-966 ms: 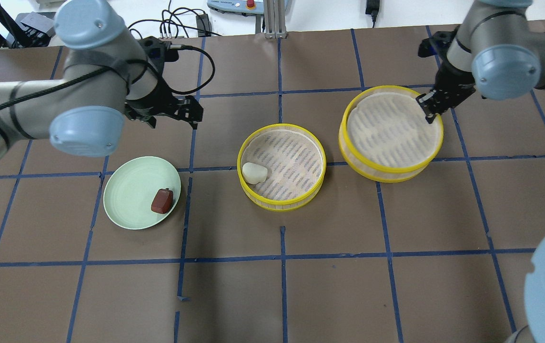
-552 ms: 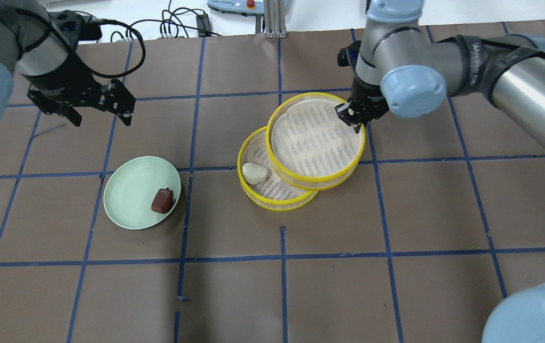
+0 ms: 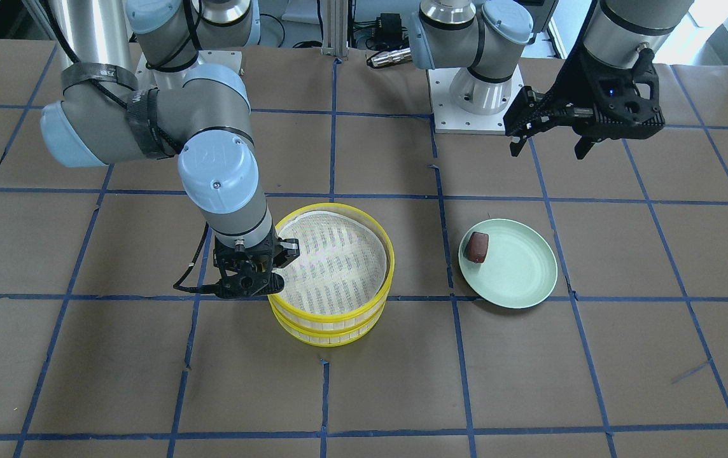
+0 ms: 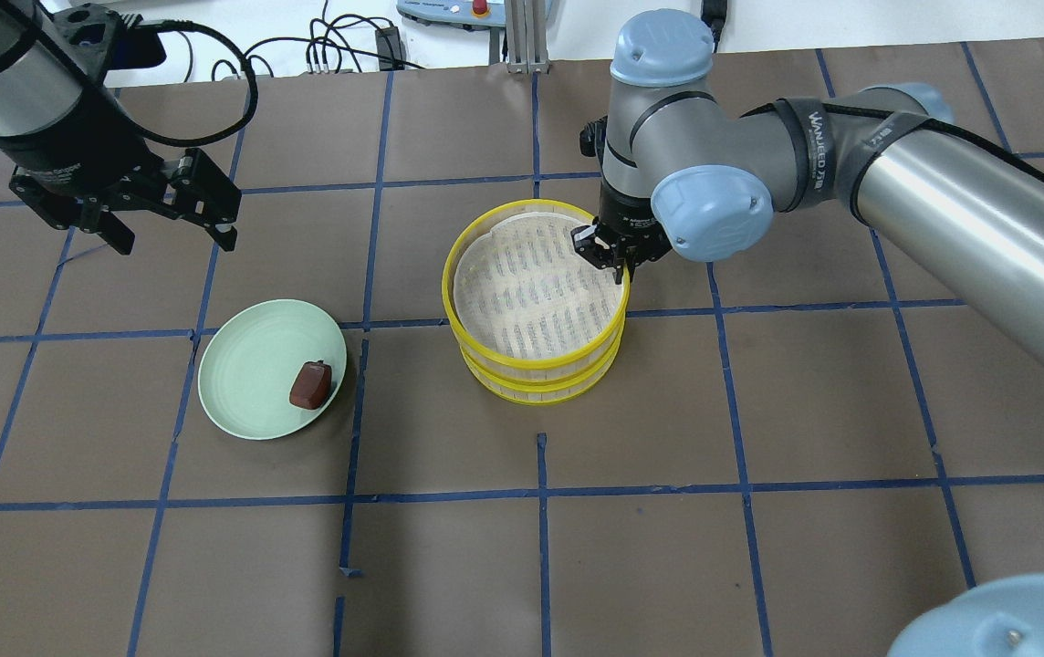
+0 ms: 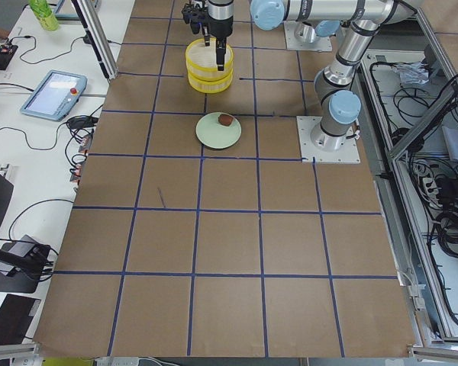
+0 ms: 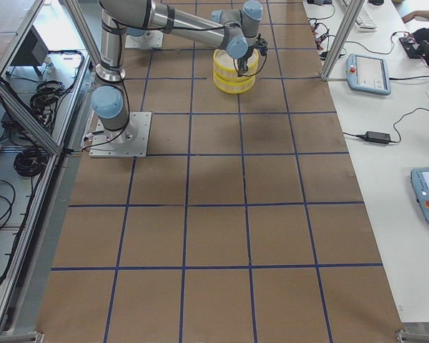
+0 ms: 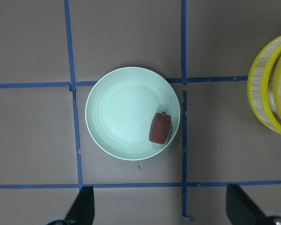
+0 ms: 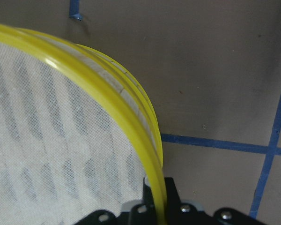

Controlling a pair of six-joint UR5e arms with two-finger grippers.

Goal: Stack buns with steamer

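**Upper steamer tray held by its rim on the stack; brown bun waits on the plate**

I stand at the operators' side. Nearest to me is a wide stretch of the brown table, crossed by blue tape lines, between the table's edge and the things on it.

Next comes the right gripper. It is clamped on the yellow rim of the upper steamer tray, one finger inside the wall and one outside, at the side of the rim that is toward the robot's right. The upper steamer tray is on top of the lower steamer tray, and a gap still shows between them on the side toward the plate. I cannot tell whether its full weight already rests there.

Toward the robot's left lies the pale green plate, well apart from the stack, with a strip of table and one tape line between them. The dark reddish-brown bun lies flat inside the plate, close against the plate's edge on the side toward the stack.

Farther back, toward the robot's base, the left gripper hangs high over the table with its fingers spread wide and nothing between them. It is apart from the plate, which its wrist camera shows whole from above.
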